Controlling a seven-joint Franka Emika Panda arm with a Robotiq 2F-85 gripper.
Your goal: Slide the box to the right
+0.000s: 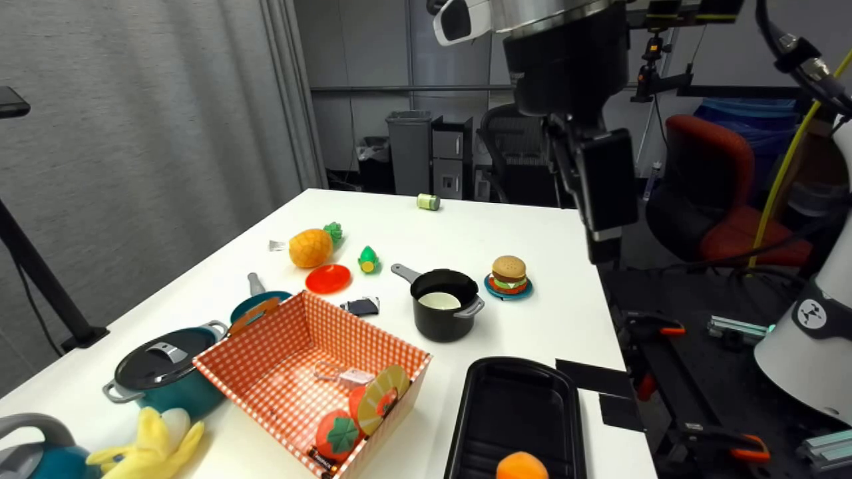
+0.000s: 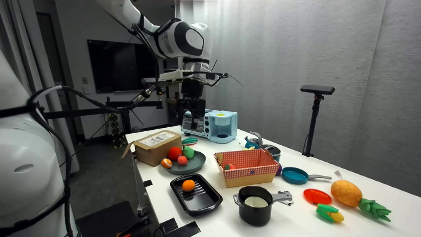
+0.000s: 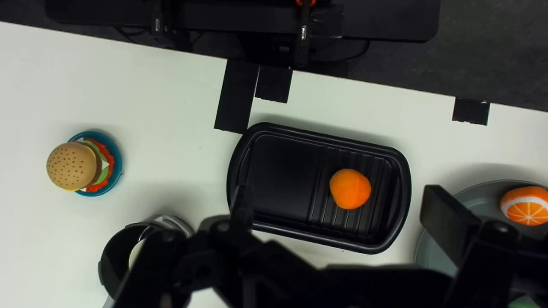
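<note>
The box (image 1: 363,332) is a large shallow rectangular basket with red-and-white checkered lining. It stands upright on the white table, with a few toy foods inside at one end. It also shows in an exterior view (image 2: 250,180), where its lower outer wall looks tan. It is out of view in the wrist view. My gripper (image 3: 342,196) is open and empty, fingers wide apart. It hangs well above the table, apart from the box, and shows in both exterior views (image 1: 589,213) (image 2: 188,122). In the wrist view the black tray lies below it.
A black tray (image 1: 516,412) with an orange fruit and a black pot (image 1: 444,313) stand near the box. A teal lidded pot (image 1: 176,372) is close behind it. A grey plate (image 2: 184,169), a cardboard carton (image 2: 157,148) and a toaster oven (image 2: 210,126) stand farther along.
</note>
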